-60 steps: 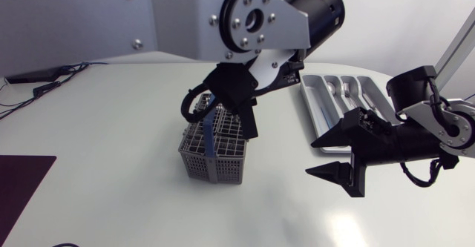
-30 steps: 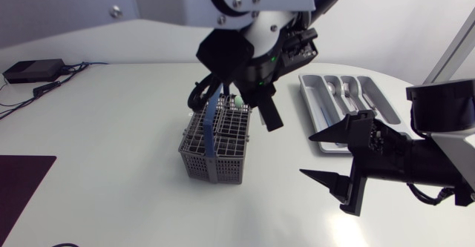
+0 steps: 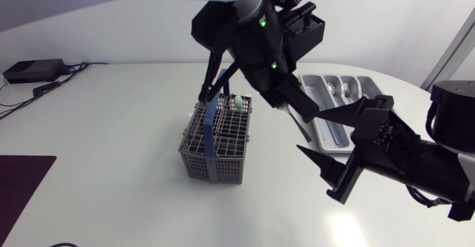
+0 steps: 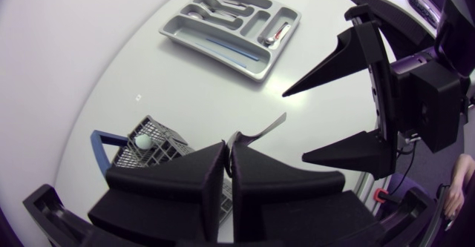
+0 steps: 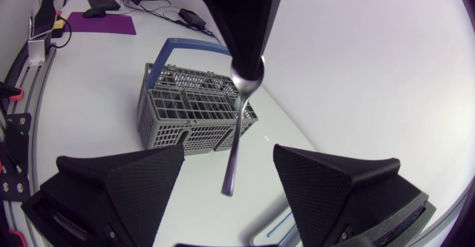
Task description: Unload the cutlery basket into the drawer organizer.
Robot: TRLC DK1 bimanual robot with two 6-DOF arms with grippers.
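From above, the grey cutlery basket (image 3: 204, 162) with its blue handle (image 3: 211, 124) stands on the white table (image 3: 111, 128); the left gripper (image 3: 310, 113) hangs above table level off the side of the basket that faces the drawer organizer (image 3: 369, 90), where cutlery (image 3: 346, 90) lies in the compartments, and the right gripper (image 3: 310, 132) is spread wide between basket and organizer. The left wrist camera shows its own fingers pressed together on a silver utensil (image 4: 267, 128), held clear of the table beside the basket, the handle jutting toward the right gripper's parted wedges. From the right wrist, that gripper's fingers stand far apart and hold nothing; the utensil hangs by its rounded end from the left gripper, handle pointing down between them without touching, the basket behind it
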